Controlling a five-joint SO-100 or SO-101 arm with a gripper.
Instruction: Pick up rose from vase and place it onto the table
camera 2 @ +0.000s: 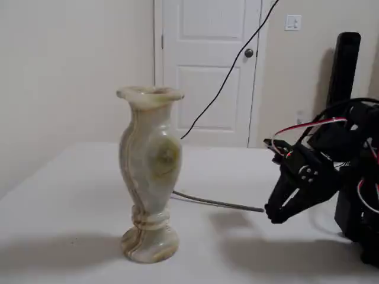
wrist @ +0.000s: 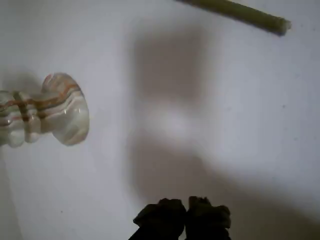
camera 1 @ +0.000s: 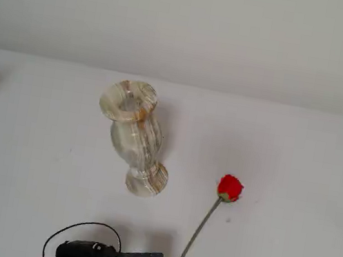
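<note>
White table (camera 1: 297, 161) fills most of every view, with a pale wall behind it and a panelled door (camera 2: 204, 71) past its far edge in a fixed view. Upon it the vase (camera 1: 132, 137) stands upright and empty. Right of the vase in a fixed view, well apart from its foot, the rose (camera 1: 230, 188) lies flat, stem running away from the vase. The gripper (wrist: 186, 216) hangs low near the stem's cut end, its fingers together with nothing between them. Placement looks done. One risk remains, I judge: a careless retreat could brush the stem and roll the rose away.
</note>
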